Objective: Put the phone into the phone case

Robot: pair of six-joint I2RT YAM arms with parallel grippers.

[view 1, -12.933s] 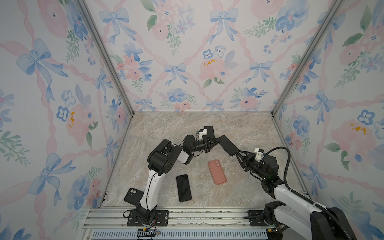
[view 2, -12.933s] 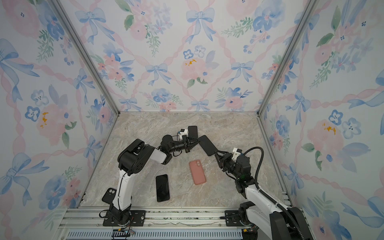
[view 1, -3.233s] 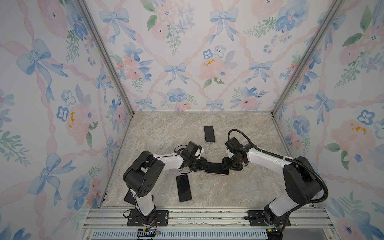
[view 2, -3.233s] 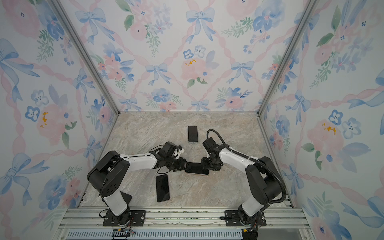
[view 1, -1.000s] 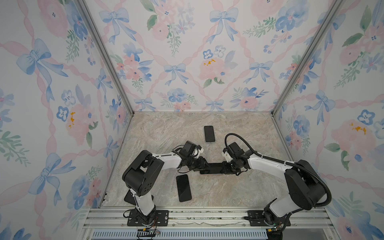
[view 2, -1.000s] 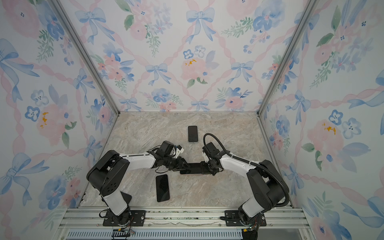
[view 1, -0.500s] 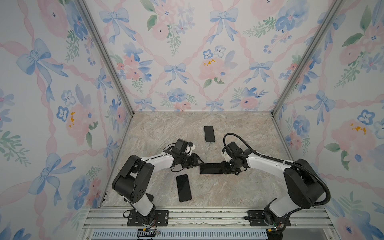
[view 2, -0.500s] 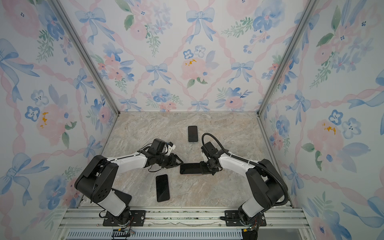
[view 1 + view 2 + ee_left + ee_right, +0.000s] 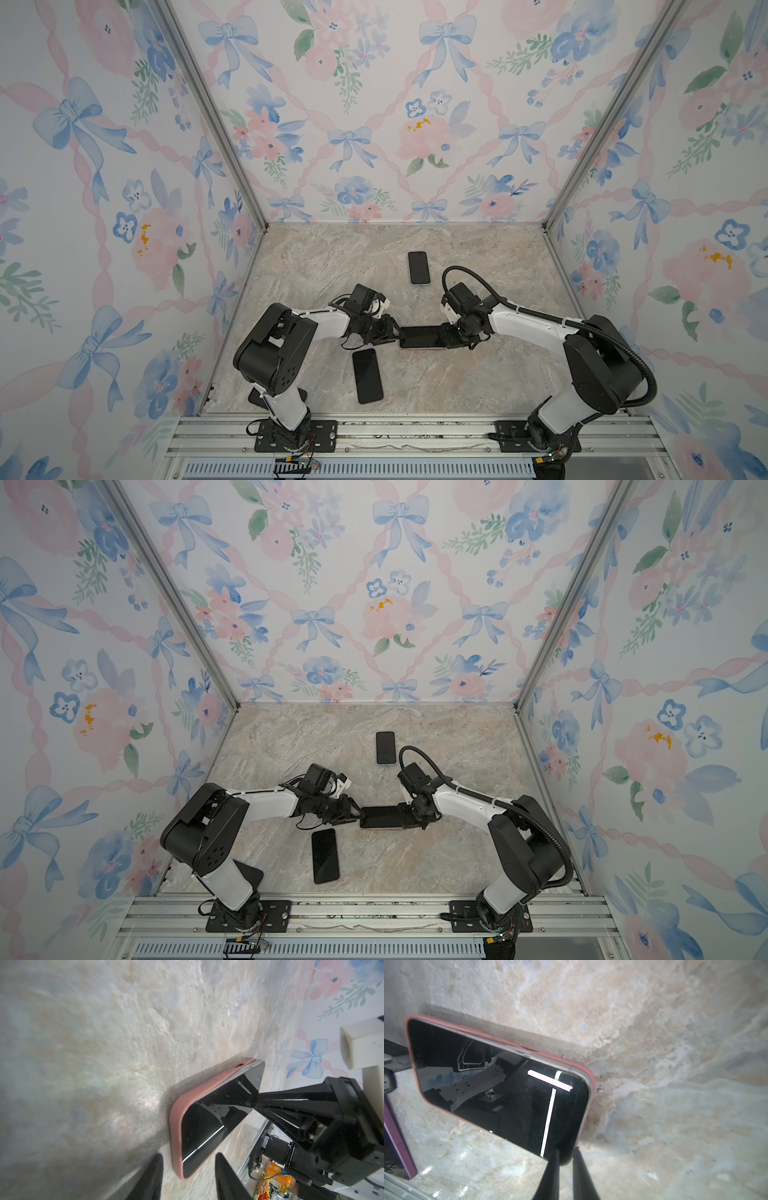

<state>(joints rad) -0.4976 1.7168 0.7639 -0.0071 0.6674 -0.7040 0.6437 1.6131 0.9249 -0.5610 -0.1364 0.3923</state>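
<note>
The left pincer (image 9: 188,1178), jaws apart, is backing off the phone case (image 9: 176,1122) toward 9 o'clock; the right pincer (image 9: 565,1159), jaws together, is pressing the phone (image 9: 500,1093) corner down.

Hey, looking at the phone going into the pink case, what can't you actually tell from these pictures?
- Black phone fully seated in the pink silicone case: unclear; the right hand covers that corner in the right wrist view.
- Left hand contact with the case: too small in both top views.
- Case's underside: hidden against the marble table.

glossy glass phone (image 9: 500,1093) in a matt pink rubbery case (image 9: 176,1109) on marbled tabletop (image 9: 104,1043).
</note>
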